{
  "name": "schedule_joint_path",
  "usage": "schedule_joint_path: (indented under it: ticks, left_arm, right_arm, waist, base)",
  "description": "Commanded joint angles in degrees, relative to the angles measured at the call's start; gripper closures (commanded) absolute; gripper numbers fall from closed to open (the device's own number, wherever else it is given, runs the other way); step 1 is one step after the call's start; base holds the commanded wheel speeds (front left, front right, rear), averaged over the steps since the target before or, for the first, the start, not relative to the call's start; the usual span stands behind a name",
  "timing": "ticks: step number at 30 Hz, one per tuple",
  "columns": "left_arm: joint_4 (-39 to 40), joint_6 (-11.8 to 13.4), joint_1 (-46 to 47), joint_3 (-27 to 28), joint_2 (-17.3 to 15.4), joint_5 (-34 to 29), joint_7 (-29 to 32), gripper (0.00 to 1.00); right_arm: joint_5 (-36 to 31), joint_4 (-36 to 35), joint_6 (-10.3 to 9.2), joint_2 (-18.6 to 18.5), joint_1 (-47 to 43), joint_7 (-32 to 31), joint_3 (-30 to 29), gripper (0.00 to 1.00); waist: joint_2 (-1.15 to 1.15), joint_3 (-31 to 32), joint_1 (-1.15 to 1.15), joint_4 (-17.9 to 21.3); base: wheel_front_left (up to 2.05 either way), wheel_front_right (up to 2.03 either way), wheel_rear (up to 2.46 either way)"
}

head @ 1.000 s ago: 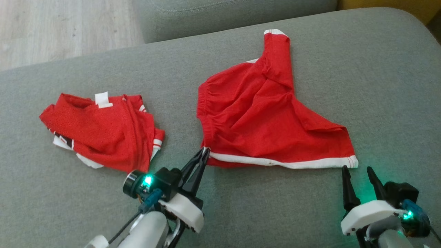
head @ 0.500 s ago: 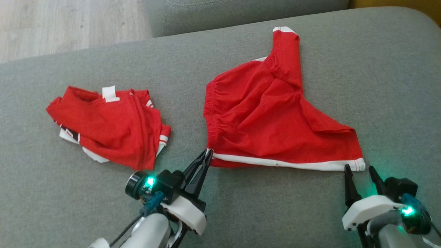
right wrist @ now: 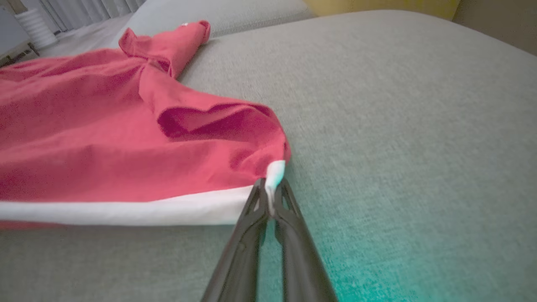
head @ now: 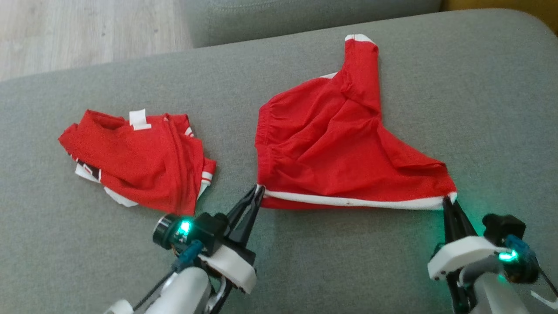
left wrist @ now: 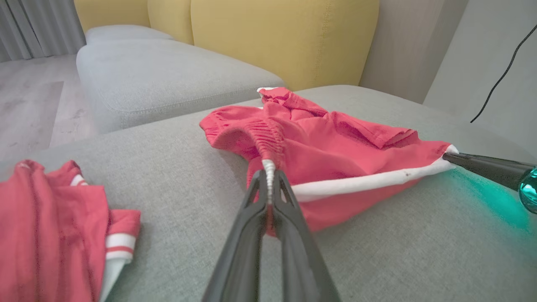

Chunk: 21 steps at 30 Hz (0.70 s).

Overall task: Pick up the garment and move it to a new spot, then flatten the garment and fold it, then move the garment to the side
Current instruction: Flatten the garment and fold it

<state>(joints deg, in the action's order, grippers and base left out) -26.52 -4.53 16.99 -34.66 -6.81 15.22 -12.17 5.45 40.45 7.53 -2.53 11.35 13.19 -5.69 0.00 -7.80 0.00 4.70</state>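
A red garment [head: 331, 148] with a white hem band lies crumpled on the grey cushion [head: 479, 109], one leg reaching toward the far edge. My left gripper [head: 260, 189] is shut on the hem's near left corner, and the left wrist view shows the white edge pinched between its fingers [left wrist: 268, 184]. My right gripper [head: 448, 200] is shut on the near right corner of the garment [right wrist: 126, 138], with the white band's tip caught in its fingertips [right wrist: 270, 197]. The hem band [left wrist: 369, 182] runs taut between the two grippers.
A second red garment [head: 139, 161] with white trim lies bunched to the left on the same cushion. Another grey cushion [left wrist: 168, 75] and yellow backrests [left wrist: 277, 33] stand beyond. Wooden floor [head: 87, 30] lies past the far left edge.
My right gripper moved forward to the hem's right corner and shut on it. The corner has pulled in slightly. My left gripper stays shut on the left corner.
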Motion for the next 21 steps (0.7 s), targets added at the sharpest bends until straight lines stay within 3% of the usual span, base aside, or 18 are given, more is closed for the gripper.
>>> schedule_joint_path:
  ticks: [1,10,16,21]
  left_arm:
    - [2.26,0.32,2.77,2.39,-1.23,0.26,-0.51,1.00]
    - [5.76,-0.71,12.27,4.36,-3.51,1.14,2.63,1.00]
    - [5.82,-2.17,26.40,5.80,-6.08,2.67,8.48,1.00]
    - [2.16,-2.62,35.33,6.56,-7.94,4.02,11.24,1.00]
  right_arm:
    - [1.52,-2.75,-0.04,-0.35,2.40,1.09,2.74,1.00]
    - [6.38,-15.32,-0.04,-0.35,5.19,-0.80,9.00,1.00]
    - [6.70,-24.47,-0.04,-0.42,14.00,-5.86,11.74,1.00]
    - [7.60,-26.32,-0.04,-1.16,21.67,-8.68,12.81,1.00]
  waist:
    - [0.00,0.64,0.00,0.11]
    - [0.00,3.56,0.00,0.43]
    - [0.00,6.01,0.00,1.54]
    - [0.00,7.52,0.00,2.70]
  base:
    - [0.00,0.00,0.00]
    - [0.00,0.00,0.00]
    - [0.00,0.00,0.00]
    - [0.00,0.00,0.00]
